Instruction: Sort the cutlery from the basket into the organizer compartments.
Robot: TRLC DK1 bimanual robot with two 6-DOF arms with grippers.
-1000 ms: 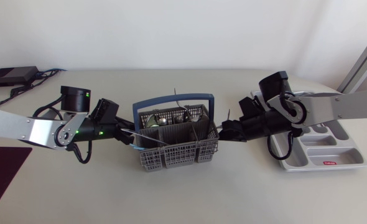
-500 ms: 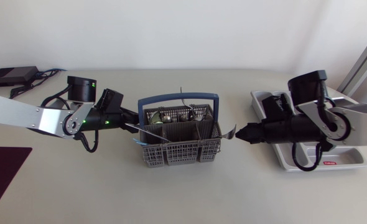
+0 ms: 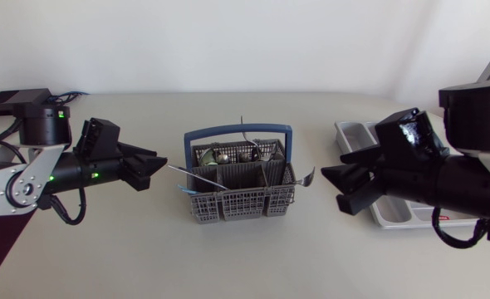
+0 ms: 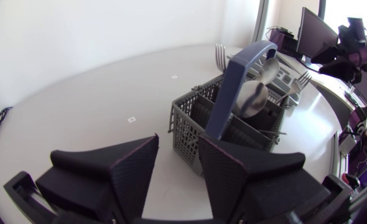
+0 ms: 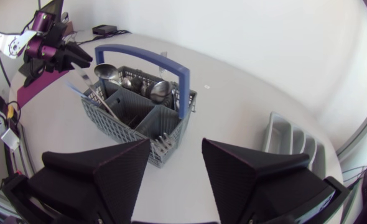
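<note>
Left hand (image 3: 155, 169), right hand (image 3: 332, 187) back, seemingly empty

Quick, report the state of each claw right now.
Left claw: open, holding nothing.
Right claw: open, holding nothing.

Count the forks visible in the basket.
2. One fork stands upright beside the blue handle; the other fork leans out over the basket end nearest the organizer. More may be hidden among the spoons.
</note>
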